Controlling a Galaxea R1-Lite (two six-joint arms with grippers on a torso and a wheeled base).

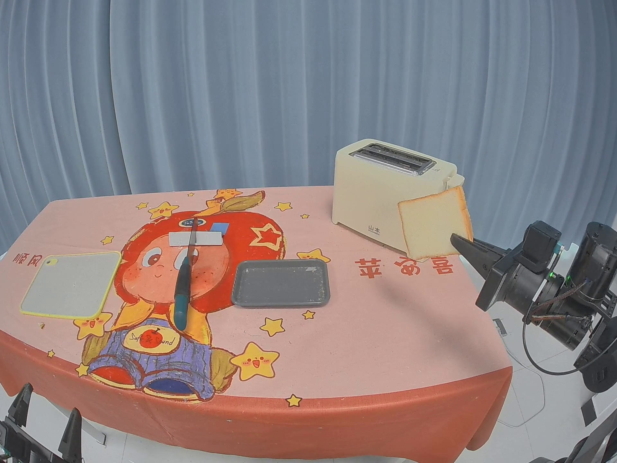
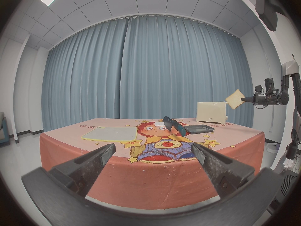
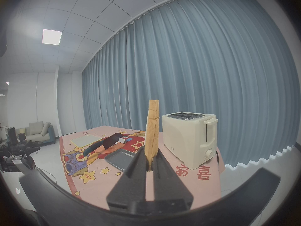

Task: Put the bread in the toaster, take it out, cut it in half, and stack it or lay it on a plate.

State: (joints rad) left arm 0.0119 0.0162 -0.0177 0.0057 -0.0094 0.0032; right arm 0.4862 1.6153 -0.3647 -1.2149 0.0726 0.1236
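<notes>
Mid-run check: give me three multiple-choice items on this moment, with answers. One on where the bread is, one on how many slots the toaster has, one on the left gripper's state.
1. Where is the bread?
A. Held by the right gripper, in the air beside the toaster
B. Down in a toaster slot
C. In the left gripper

2. How many slots show on top of the toaster?
A. One
B. Two
C. Four

3. What state is the left gripper in?
A. Shut on the bread
B. Shut on nothing
C. Open, holding nothing

Answers:
1 A: the right wrist view shows the slice upright and pinched at its lower edge, clear of the toaster.
2 B: the head view shows two long slots side by side.
3 C: the left wrist view shows its jaws wide apart with nothing between them.
</notes>
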